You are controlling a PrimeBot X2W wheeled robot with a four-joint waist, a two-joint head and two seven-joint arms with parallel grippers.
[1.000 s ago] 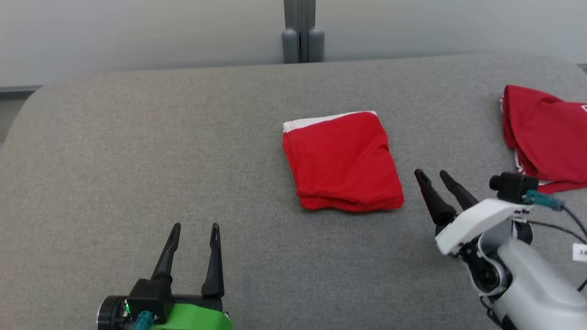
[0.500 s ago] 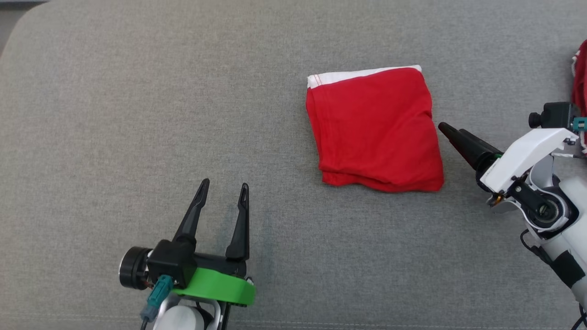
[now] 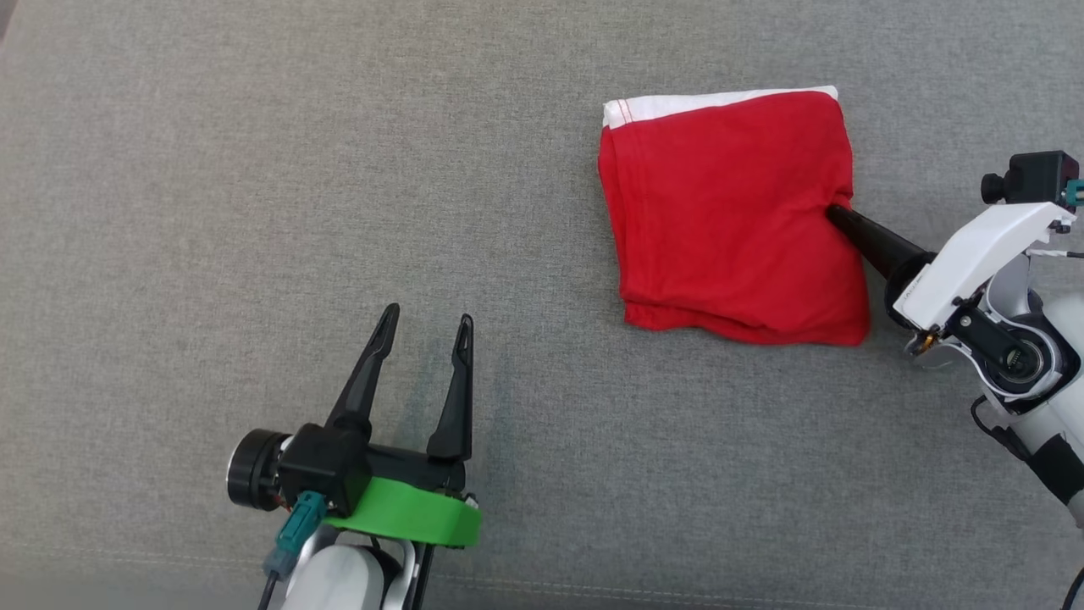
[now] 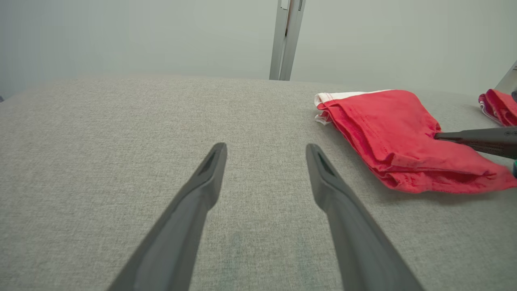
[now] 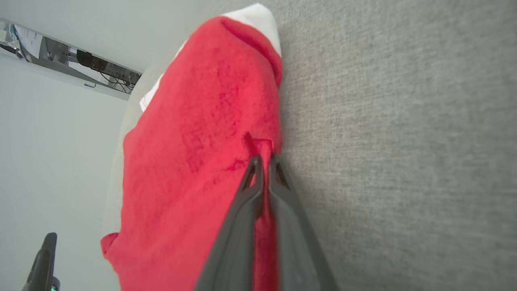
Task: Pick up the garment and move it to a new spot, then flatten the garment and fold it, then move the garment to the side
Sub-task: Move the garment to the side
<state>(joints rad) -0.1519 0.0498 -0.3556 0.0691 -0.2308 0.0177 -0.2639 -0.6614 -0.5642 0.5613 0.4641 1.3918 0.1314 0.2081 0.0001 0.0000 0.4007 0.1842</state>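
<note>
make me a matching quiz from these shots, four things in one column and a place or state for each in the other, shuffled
Things:
1. left gripper
2. right gripper
3. folded red garment
4. second red garment

States:
A. pinched shut on fabric
B. a separate heap further right
C. fingers spread, holding nothing
D. lying on the grey surface, white band along its far edge

Pairs: 1-C, 2-A, 3-D, 4-B

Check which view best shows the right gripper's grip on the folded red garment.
Right wrist view: the right gripper has both fingers pressed together on a pinch of the red garment at its edge. Head view shows the fingers meeting that edge from above, overlapped. Left wrist view shows them side-on, far off.
</note>
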